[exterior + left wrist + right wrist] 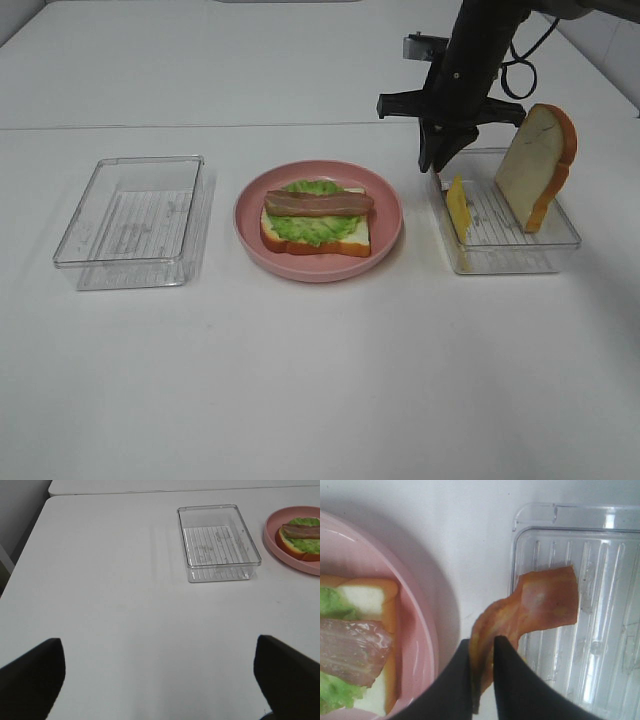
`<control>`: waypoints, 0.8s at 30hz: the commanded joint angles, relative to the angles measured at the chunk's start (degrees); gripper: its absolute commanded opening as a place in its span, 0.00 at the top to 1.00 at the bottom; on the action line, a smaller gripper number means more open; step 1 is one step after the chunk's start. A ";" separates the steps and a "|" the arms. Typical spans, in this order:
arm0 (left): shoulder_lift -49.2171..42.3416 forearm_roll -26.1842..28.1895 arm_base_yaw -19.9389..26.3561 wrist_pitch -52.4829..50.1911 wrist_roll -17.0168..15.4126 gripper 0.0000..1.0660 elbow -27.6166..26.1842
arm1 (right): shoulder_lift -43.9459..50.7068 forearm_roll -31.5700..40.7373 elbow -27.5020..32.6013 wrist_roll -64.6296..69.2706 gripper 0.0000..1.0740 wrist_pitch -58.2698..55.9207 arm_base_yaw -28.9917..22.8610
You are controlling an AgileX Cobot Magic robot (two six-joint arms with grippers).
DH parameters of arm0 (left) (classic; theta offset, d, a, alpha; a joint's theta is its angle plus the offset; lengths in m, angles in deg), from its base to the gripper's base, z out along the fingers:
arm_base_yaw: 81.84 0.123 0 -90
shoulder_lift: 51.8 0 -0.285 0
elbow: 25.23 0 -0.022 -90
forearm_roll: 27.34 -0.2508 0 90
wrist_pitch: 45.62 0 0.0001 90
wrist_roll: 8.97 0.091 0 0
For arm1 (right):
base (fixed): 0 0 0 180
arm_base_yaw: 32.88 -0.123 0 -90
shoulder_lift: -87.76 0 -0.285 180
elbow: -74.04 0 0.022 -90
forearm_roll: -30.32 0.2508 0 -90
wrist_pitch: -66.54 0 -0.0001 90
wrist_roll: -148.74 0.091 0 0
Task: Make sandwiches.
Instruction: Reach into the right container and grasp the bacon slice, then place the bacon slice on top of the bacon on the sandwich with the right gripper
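Left wrist view shows the left gripper (160,680) wide open and empty. Sandwich (316,218) lies on the plate (386,222) in the middle. Right gripper (483,642) is closed on a bacon strip (547,600), seemingly above the edge of the right tray (520,258).

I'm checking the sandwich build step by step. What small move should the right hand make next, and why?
Probably lift straight up: the right hand is shut on a bacon strip at the edge of the clear tray, and the open sandwich it belongs on sits on the pink plate alongside.
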 commanded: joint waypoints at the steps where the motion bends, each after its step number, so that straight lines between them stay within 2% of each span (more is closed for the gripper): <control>1: -1.09 0.11 -0.23 -0.34 -0.29 0.12 0.17 | 0.06 -0.46 -0.23 0.46 1.00 -1.55 0.17; 11: -1.09 0.11 -0.23 -0.34 -0.29 0.12 0.17 | 2.01 -0.69 -0.57 0.46 1.00 -4.01 0.17; 19: -1.09 0.17 -0.23 -0.34 -0.29 0.12 0.17 | 8.48 -0.29 -2.81 0.46 1.00 -6.02 0.17; 22: -1.09 0.23 -0.23 -0.34 -0.29 0.12 0.17 | 10.77 1.03 -2.75 0.40 1.00 -6.25 0.17; 23: -1.09 0.29 -0.23 -0.34 -0.29 0.12 0.17 | 12.09 4.35 -2.75 -1.03 1.00 -6.19 0.11; 24: -1.09 0.29 -0.23 -0.34 -0.29 0.12 0.17 | 12.09 4.35 -2.75 -1.03 1.00 -6.19 0.11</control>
